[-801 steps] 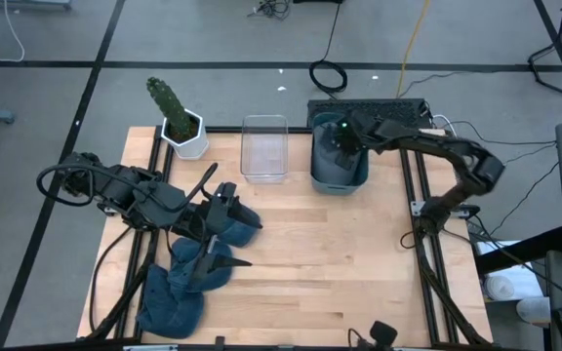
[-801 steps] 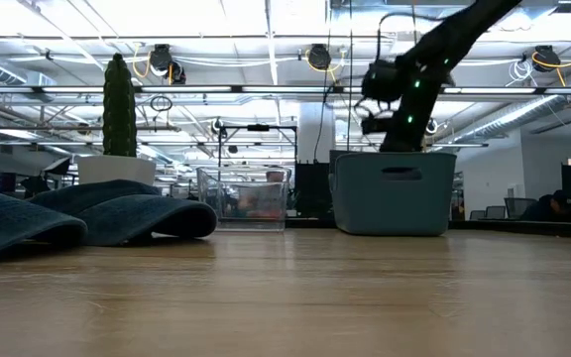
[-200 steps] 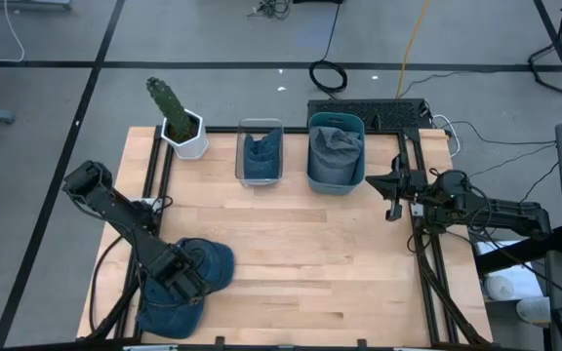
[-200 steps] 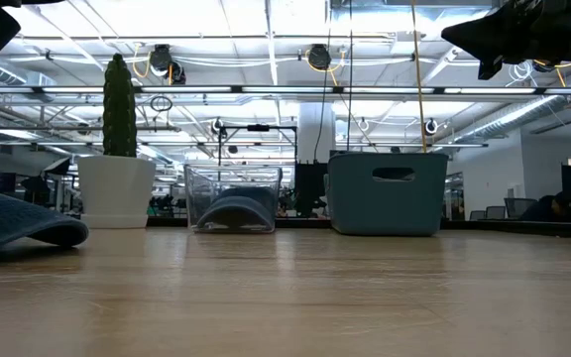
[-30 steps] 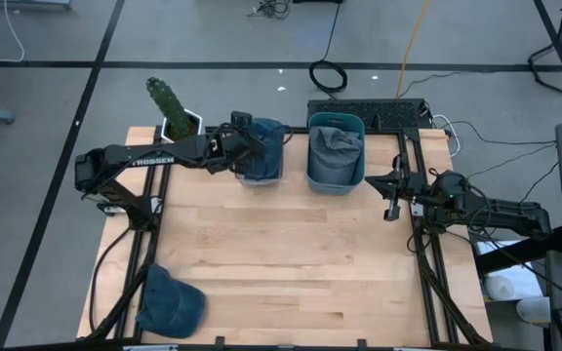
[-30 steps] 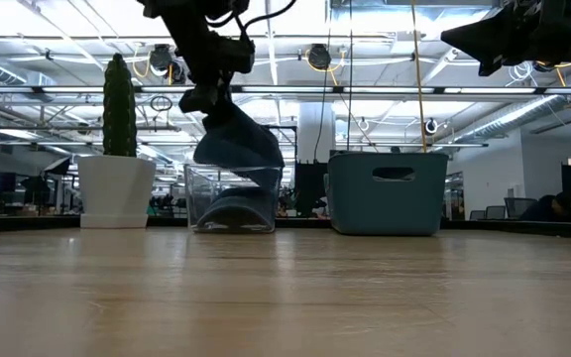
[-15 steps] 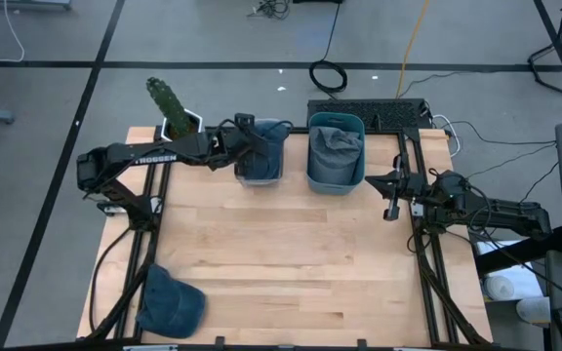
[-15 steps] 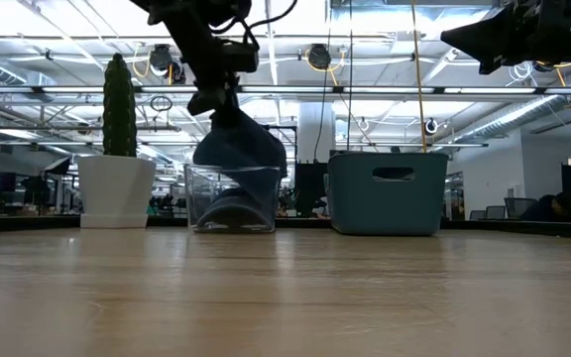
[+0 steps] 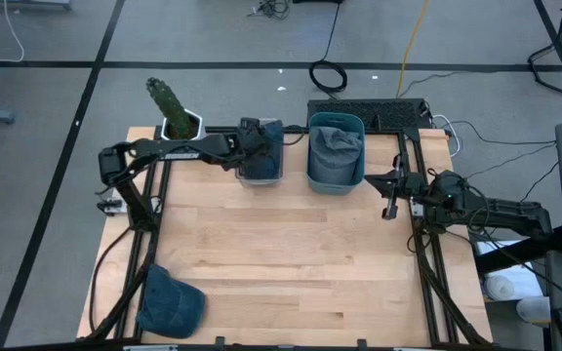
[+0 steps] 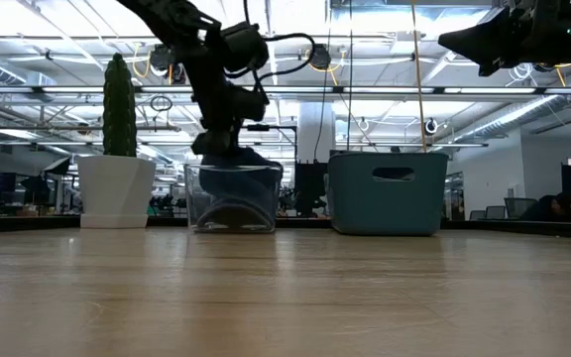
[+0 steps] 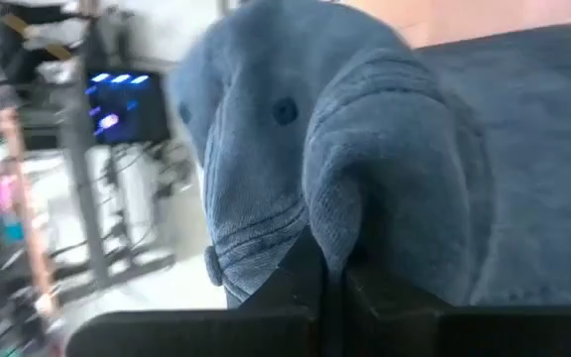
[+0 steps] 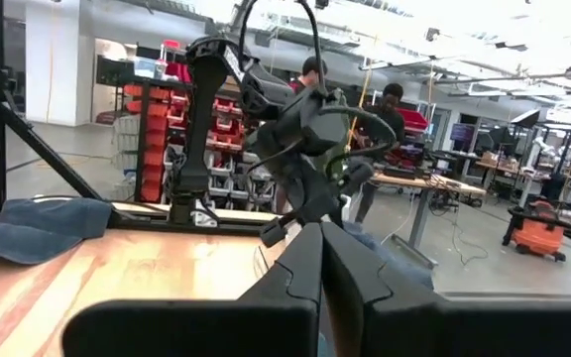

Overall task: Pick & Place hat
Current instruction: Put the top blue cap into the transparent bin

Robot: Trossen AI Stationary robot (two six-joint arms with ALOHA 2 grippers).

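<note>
The left gripper (image 9: 258,139), pinching a blue denim cap (image 11: 365,169), lowers it into the clear plastic bin (image 9: 261,175); one blue cap (image 9: 172,302) awaits at the table's corner, right gripper (image 9: 390,185) closed.

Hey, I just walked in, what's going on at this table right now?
The robot is sorting hats into bins. Its left gripper is shut on a blue hat and is down in the clear bin at the back of the table. The teal bin beside it already holds a grey hat. One more blue hat lies at the table's front left corner. The right gripper waits, shut, at the table's right edge.
</note>
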